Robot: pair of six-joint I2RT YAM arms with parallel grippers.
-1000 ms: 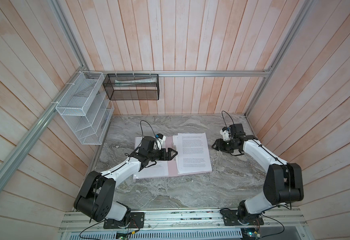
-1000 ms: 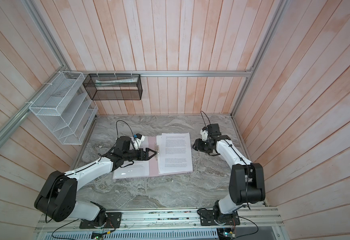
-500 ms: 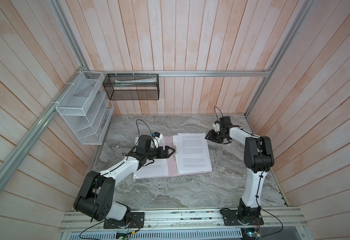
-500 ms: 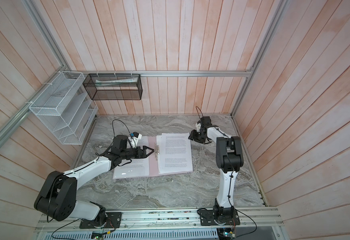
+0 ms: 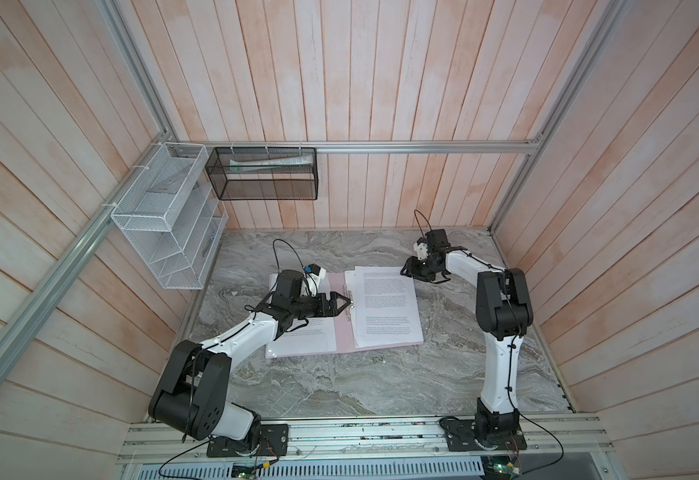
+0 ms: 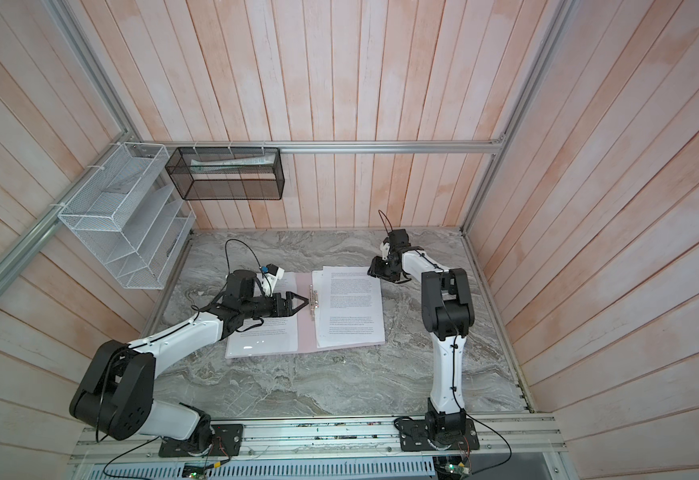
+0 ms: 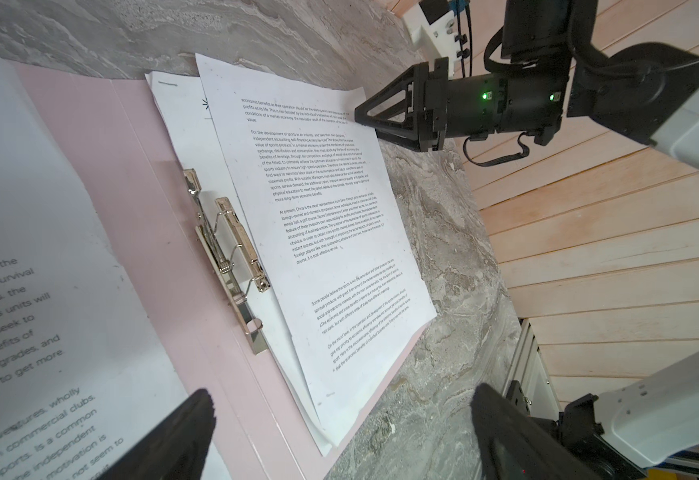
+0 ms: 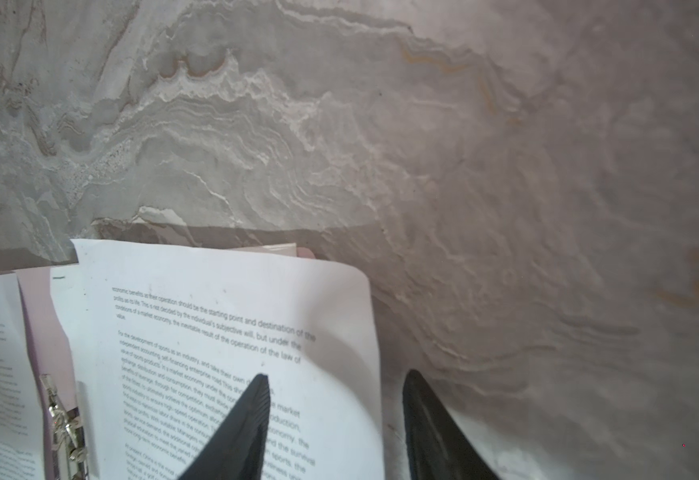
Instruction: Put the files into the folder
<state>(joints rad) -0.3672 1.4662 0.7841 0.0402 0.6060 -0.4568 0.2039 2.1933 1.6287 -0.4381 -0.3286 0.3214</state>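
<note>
The pale pink folder (image 5: 344, 337) (image 6: 306, 337) lies open on the marble table. One printed white sheet (image 5: 310, 338) rests on its left half. A slightly askew stack of files (image 5: 385, 307) (image 6: 349, 307) lies on its right half, beside the metal clip (image 7: 227, 253) on the spine. My left gripper (image 5: 345, 302) (image 7: 341, 399) hovers wide open over the spine with nothing in it. My right gripper (image 5: 406, 272) (image 8: 335, 382) is at the far right corner of the files (image 8: 214, 299). Its jaws stand apart and straddle the curled paper edge, one finger over the sheet, the other over the table.
A white wire rack (image 5: 169, 220) hangs on the left wall. A black mesh basket (image 5: 264, 174) with rolled papers hangs on the back wall. Wooden walls and aluminium rails enclose the marble table (image 5: 360, 382).
My right arm has swung from right of the folder to the far right corner of the files, and its jaws have narrowed a little. The left gripper has barely moved.
</note>
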